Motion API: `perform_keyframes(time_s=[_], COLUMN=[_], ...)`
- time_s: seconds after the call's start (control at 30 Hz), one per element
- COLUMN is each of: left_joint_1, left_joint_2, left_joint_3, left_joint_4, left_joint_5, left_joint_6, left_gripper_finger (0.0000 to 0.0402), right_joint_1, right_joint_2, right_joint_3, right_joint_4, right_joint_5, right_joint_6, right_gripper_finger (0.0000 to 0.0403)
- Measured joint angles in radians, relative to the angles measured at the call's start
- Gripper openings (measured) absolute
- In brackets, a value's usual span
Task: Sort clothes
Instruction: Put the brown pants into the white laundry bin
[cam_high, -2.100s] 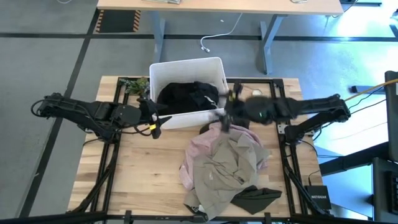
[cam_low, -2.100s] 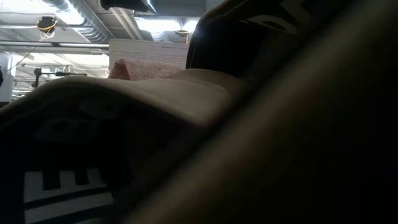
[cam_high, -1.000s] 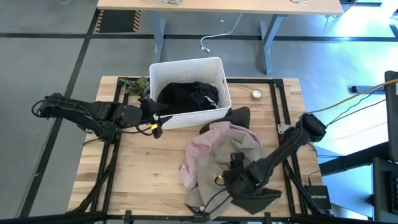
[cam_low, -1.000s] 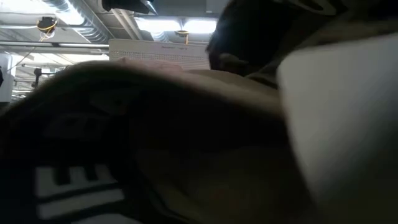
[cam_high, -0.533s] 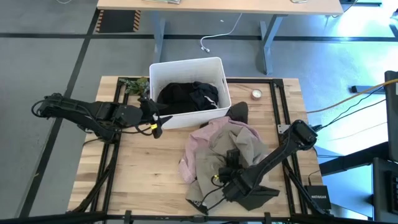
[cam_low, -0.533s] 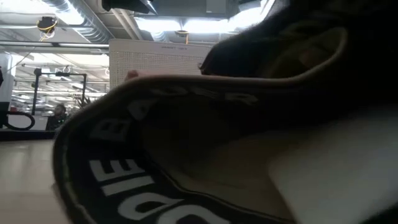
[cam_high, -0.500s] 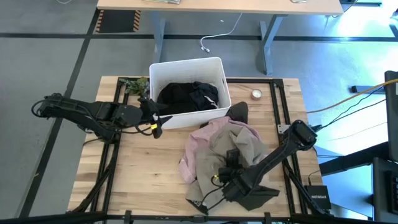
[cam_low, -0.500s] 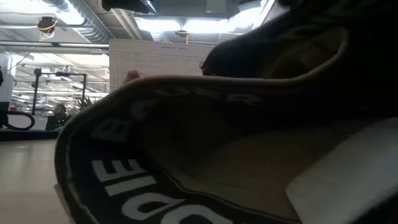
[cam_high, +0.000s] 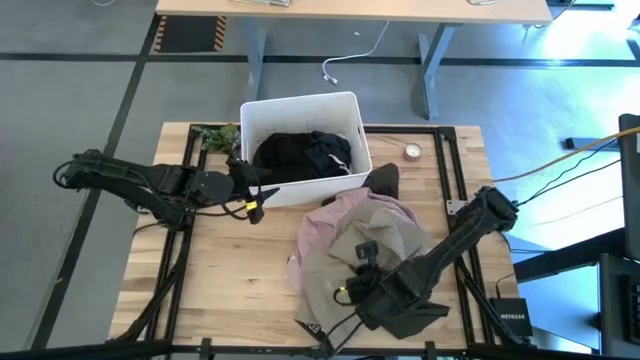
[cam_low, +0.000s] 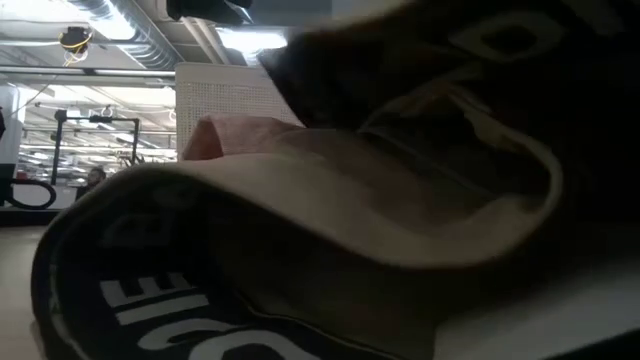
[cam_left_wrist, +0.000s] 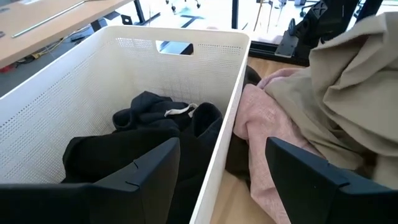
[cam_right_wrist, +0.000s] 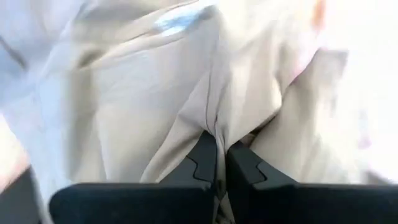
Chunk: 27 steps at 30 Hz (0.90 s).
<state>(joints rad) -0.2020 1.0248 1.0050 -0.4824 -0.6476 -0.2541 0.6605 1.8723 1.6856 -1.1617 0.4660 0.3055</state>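
Note:
A pile of clothes lies on the wooden table in front of the white bin (cam_high: 348, 102). A beige-tan garment (cam_high: 378, 238) is on top, over a dusty pink one (cam_high: 318, 228). A dark olive-grey piece (cam_high: 420, 316) lies at the near right. A black garment (cam_high: 298, 155) lies inside the bin. My right gripper (cam_high: 350, 287) is down on the pile's near side, shut on the beige-tan garment (cam_right_wrist: 155, 99). My left gripper (cam_high: 256, 197) hovers open by the bin's near left corner, and its wrist view looks into the bin (cam_left_wrist: 205, 68). My right gripper pinches a raised fold of the beige-tan garment (cam_right_wrist: 211, 127) between its two fingers (cam_right_wrist: 202, 158). Creases in the cloth run in toward the pinch. The rest of the garment lies on the pile.
A dark garment with white lettering (cam_low: 150, 300) lies close before the low camera and blocks most of its view. A small round object (cam_high: 411, 151) sits at the table's far right. A green leafy thing (cam_high: 215, 135) lies left of the bin. Bare wood (cam_high: 240, 270) shows at the near left.
My right gripper has moved down and toward the table's near side, onto the pile. The beige-tan garment has bunched and shifted, covering more of the pink one. My left arm has kept still.

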Motion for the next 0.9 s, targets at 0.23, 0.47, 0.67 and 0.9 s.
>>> perform_keyframes(time_s=[0.23, 0.47, 0.67, 0.9], left_joint_1=[0.000, 0.000, 0.000, 0.000], left_joint_2=[0.000, 0.000, 0.000, -0.001], left_joint_3=[0.000, 0.000, 0.000, 0.000], left_joint_4=[0.001, 0.001, 0.001, 0.009], left_joint_5=[0.000, 0.000, 0.000, 0.000], left_joint_6=[0.000, 0.000, 0.001, 0.007], left_gripper_finger=[0.0233, 0.0233, 0.0233, 0.0233], right_joint_1=[-0.001, -0.062, -0.214, -0.459], right_joint_2=[-0.049, -0.051, -0.051, -0.072], right_joint_3=[0.221, 0.440, 0.609, 0.658], right_joint_4=[-0.102, -0.097, 0.026, 0.618], right_joint_5=[0.376, 0.734, 0.800, 0.771], right_joint_6=[-0.120, -0.356, -0.597, -1.116], right_gripper_finger=[0.0025, 0.0019, 0.0021, 0.0025])
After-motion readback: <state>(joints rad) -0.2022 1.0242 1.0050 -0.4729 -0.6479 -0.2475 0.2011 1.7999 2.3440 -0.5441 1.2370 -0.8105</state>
